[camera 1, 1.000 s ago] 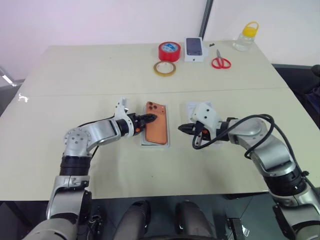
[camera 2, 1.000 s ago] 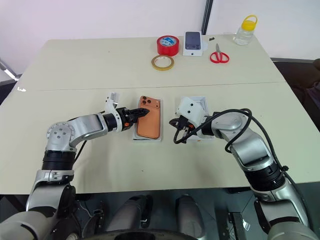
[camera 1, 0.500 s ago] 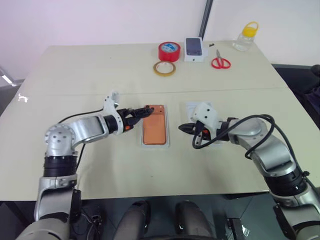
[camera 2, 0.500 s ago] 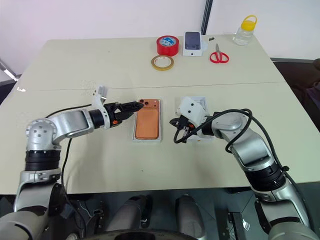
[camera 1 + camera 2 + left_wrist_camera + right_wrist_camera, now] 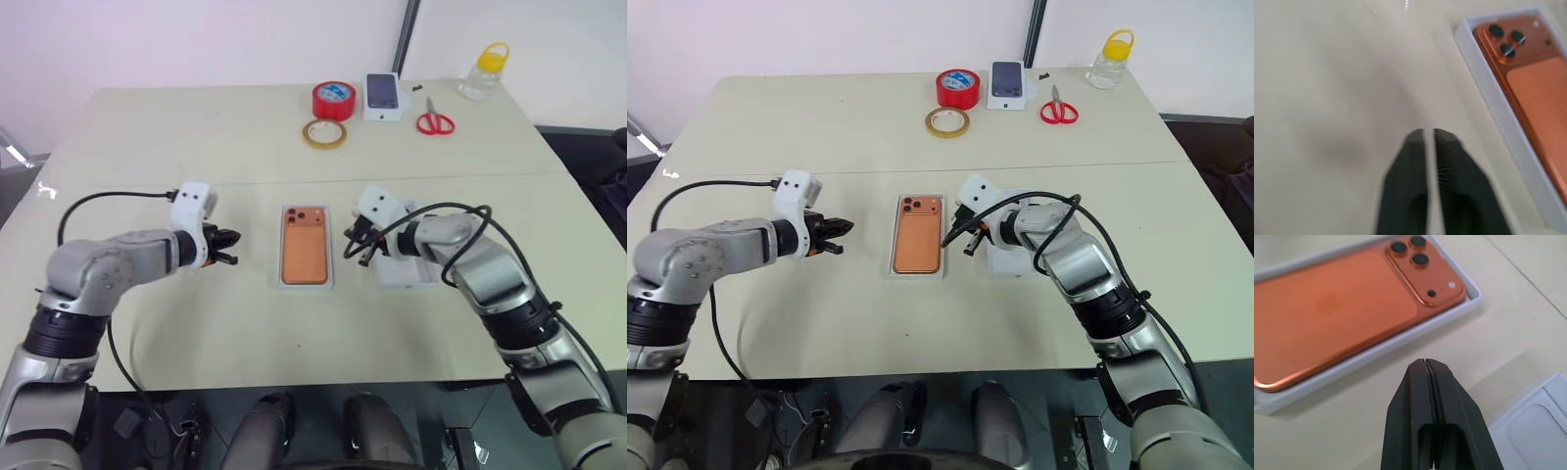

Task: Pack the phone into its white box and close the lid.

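Note:
The copper-orange phone (image 5: 305, 257) lies flat, camera lenses up, inside the white box (image 5: 305, 285) at the middle of the table. My left gripper (image 5: 1429, 132) is shut and empty. It hovers over bare table to the left of the box, apart from it. My right gripper (image 5: 1425, 361) is shut too, with its tip just off the box's right wall near the phone's lens corner (image 5: 1418, 257). The lid (image 5: 409, 271), a white tray, lies right of the box, partly under my right arm.
Along the far edge stand a red tape roll (image 5: 332, 99), a tan tape ring (image 5: 322, 133), a dark-screened phone on a small white box (image 5: 383, 95), red scissors (image 5: 433, 122) and a yellow-capped bottle (image 5: 487, 70).
My left gripper drew back leftward from the phone and shut. The phone now rests flat in the box. My right gripper moved left toward the box's right wall.

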`<state>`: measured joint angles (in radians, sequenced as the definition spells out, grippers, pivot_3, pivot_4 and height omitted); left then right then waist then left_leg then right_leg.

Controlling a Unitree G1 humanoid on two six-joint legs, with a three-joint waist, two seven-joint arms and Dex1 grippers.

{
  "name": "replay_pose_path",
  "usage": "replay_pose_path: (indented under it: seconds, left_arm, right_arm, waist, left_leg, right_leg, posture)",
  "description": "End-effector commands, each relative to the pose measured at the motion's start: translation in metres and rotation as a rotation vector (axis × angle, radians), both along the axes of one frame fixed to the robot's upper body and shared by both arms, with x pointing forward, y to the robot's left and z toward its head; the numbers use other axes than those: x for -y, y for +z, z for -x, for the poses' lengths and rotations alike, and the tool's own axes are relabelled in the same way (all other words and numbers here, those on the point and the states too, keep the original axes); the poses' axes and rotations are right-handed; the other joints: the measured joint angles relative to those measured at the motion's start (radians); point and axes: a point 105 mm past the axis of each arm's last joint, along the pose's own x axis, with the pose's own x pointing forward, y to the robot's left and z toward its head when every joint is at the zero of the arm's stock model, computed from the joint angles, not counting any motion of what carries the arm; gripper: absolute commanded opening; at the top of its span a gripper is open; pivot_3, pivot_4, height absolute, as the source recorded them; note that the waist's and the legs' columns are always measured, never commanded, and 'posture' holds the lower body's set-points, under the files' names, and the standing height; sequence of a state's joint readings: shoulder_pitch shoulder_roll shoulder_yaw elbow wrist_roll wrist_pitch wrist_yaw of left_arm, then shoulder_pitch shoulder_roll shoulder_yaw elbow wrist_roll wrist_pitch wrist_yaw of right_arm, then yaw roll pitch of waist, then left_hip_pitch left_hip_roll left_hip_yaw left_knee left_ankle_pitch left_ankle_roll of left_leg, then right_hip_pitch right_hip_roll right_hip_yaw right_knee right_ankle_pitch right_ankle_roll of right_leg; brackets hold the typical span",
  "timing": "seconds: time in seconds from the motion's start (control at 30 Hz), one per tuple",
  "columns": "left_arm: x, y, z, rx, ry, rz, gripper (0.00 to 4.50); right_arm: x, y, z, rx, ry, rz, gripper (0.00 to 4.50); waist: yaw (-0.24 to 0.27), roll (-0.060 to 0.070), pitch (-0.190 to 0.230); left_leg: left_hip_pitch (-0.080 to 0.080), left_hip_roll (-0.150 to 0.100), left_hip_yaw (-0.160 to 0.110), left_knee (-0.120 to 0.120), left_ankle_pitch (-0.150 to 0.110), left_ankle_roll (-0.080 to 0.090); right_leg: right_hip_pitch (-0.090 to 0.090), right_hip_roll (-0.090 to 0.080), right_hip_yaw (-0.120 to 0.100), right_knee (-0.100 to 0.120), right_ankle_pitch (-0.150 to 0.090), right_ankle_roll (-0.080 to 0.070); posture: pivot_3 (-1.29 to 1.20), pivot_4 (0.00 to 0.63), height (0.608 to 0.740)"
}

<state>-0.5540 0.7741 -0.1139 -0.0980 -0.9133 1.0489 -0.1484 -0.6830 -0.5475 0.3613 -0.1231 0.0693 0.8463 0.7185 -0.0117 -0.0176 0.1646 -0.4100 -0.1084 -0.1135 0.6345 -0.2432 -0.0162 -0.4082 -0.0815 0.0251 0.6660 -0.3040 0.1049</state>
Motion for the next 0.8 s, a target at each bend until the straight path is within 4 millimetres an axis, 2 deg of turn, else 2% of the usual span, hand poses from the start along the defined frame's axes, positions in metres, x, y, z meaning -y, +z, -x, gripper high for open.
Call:
replay_pose_path:
  seconds: [0.03,0.1,0.23,0.43,0.6,0.8]
  left_arm:
    - [0.008,0.007,-0.011,0.075,-0.058,-0.066,0.14]
    - [0.012,0.003,-0.014,0.077,-0.089,-0.1,0.14]
    - [0.044,-0.012,-0.013,0.084,-0.292,-0.189,0.14]
    - [0.072,-0.015,-0.004,0.089,-0.447,-0.167,0.14]
    - [0.102,-0.02,0.013,0.078,-0.561,-0.136,0.14]
    - [0.141,-0.021,0.03,0.062,-0.667,-0.069,0.14]
  right_arm:
    - [-0.009,0.005,-0.008,0.078,0.009,0.076,0.0]
    - [-0.013,0.003,-0.01,0.092,0.019,0.099,0.0]
    - [-0.033,-0.005,-0.009,0.09,0.095,0.144,0.0]
    - [-0.044,-0.005,-0.004,0.097,0.14,0.14,0.0]
    - [-0.034,-0.004,0.009,0.082,0.154,0.14,0.0]
    - [-0.001,-0.002,0.029,0.047,0.113,0.158,0.0]
  waist:
    - [-0.001,0.0,0.0]
    - [-0.001,0.0,0.0]
    - [-0.006,0.0,0.0]
    - [-0.004,0.0,0.0]
    - [0.002,0.0,0.0]
    - [0.009,0.0,0.0]
  left_leg:
    - [0.0,0.0,0.0,0.0,0.0,0.0]
    - [0.0,0.0,0.0,0.0,0.0,0.0]
    - [0.0,0.0,0.0,-0.001,0.0,0.0]
    - [0.0,0.0,0.0,0.0,0.0,0.0]
    - [0.0,0.0,-0.001,0.0,0.0,0.0]
    - [-0.001,-0.001,-0.001,0.003,-0.001,0.001]
  right_leg:
    - [0.0,0.0,0.0,0.0,0.0,0.0]
    - [-0.001,0.0,0.0,0.001,0.0,0.0]
    - [-0.001,0.0,0.0,0.001,0.0,0.0]
    - [-0.001,0.0,0.0,0.001,0.0,0.0]
    - [0.0,0.0,-0.001,0.001,0.0,0.0]
    - [0.001,0.0,-0.001,0.001,0.0,0.0]
  posture:
    - [0.0,0.15,0.74]
    - [0.0,0.15,0.74]
    - [0.0,0.15,0.74]
    - [0.0,0.15,0.74]
    - [0.0,0.15,0.74]
    - [0.0,0.15,0.74]
